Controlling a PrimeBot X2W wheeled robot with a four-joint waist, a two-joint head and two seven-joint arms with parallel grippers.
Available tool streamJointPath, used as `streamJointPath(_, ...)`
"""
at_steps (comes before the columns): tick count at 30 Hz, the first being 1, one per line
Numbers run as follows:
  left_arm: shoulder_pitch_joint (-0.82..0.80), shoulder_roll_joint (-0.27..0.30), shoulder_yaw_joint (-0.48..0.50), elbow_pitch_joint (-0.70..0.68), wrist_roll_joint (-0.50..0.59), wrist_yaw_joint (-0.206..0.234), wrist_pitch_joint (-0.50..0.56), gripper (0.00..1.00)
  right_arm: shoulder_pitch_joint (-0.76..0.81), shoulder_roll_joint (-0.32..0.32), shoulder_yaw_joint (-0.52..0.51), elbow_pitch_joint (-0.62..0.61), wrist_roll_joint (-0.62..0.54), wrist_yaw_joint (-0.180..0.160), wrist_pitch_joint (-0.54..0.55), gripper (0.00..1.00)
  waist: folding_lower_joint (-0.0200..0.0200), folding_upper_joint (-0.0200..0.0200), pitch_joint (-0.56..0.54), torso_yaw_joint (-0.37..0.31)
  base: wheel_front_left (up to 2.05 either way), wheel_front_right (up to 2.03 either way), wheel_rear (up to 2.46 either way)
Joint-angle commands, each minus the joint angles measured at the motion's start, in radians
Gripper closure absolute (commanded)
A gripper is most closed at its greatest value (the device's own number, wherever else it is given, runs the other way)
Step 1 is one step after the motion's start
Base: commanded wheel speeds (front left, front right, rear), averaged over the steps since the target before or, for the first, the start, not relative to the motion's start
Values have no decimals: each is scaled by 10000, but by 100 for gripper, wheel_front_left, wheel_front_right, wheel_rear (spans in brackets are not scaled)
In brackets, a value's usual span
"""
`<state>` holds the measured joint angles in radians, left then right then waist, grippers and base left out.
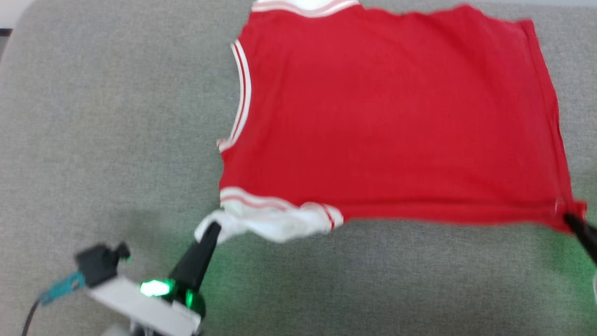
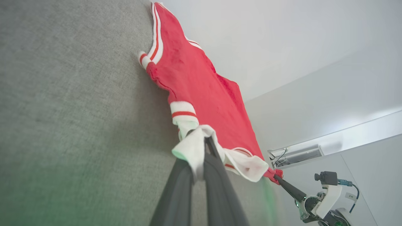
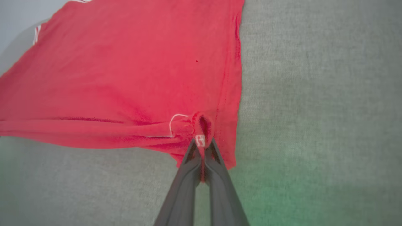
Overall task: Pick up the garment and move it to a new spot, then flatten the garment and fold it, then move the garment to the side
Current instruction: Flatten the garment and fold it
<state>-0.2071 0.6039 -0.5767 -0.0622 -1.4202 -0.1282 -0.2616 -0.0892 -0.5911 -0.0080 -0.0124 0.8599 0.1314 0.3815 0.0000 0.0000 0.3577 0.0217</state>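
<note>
Red jersey shirt with white striped trim (image 1: 396, 121) lies spread on grey fabric surface (image 1: 93, 140). Left gripper (image 1: 213, 228) at its 7 o'clock, fingers clamped on white sleeve (image 1: 275, 224). Right gripper (image 1: 569, 219) at 4 o'clock, pinched tight on red hem corner (image 1: 572, 207).

Garment (image 1: 396, 116): soft matt red knit cloth, white ribbed trim at 9 o'clock. Worktop (image 1: 93, 116): grey woven cloth, matt, slightly rough. Left hand (image 1: 213, 229): dark matt plastic, smooth.
</note>
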Motion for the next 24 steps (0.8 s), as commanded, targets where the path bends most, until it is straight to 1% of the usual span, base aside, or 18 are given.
streamJointPath(1,401,76,144,-251,142,-31,-35,100,453,180,-376,-331,-36,-14,114,100,0,0,-41,30,0,0,0)
streamJointPath(3,976,156,373,-750,363,86,-27,100,1317,462,-1035,-1018,-166,-14,401,100,0,0,-68,59,0,0,0)
streamJointPath(6,1567,219,517,-1438,546,254,-28,100,2317,1107,-2071,-1912,-292,-14,793,100,0,0,-69,168,0,0,0)
streamJointPath(8,1626,291,555,-1768,673,321,-19,100,2662,1503,-2613,-2513,-379,-14,1067,100,0,0,-51,225,0,0,0)
streamJointPath(10,1364,302,540,-1945,726,353,101,100,2652,1762,-2919,-2906,-478,-14,1377,100,0,0,-17,237,0,0,0)
streamJointPath(12,873,354,470,-2011,844,356,407,100,2306,1914,-3027,-3094,-555,-14,1691,100,0,0,17,244,0,0,0)
streamJointPath(13,580,265,455,-2010,733,316,576,100,2050,1985,-3048,-3101,-611,-12,1856,100,0,0,31,247,0,0,0)
streamJointPath(15,-147,284,434,-1834,785,263,974,100,1449,1914,-2906,-2997,-771,-12,2185,100,0,0,77,231,0,0,0)
streamJointPath(17,-1021,114,445,-1557,638,209,1389,100,655,1841,-2794,-2681,-913,-12,2436,100,0,0,156,199,0,0,0)
streamJointPath(19,-1986,38,471,-1063,627,200,1813,100,-259,1772,-2599,-2244,-1086,-12,2592,100,0,0,257,151,0,0,0)
streamJointPath(22,-3290,-327,429,-173,264,121,2447,100,-1446,1672,-2140,-1528,-1342,-11,2750,100,0,0,435,99,0,0,0)
streamJointPath(24,-4042,-592,374,653,115,96,2781,100,-2043,1586,-1837,-1039,-1580,-12,2775,100,0,0,552,82,0,0,0)
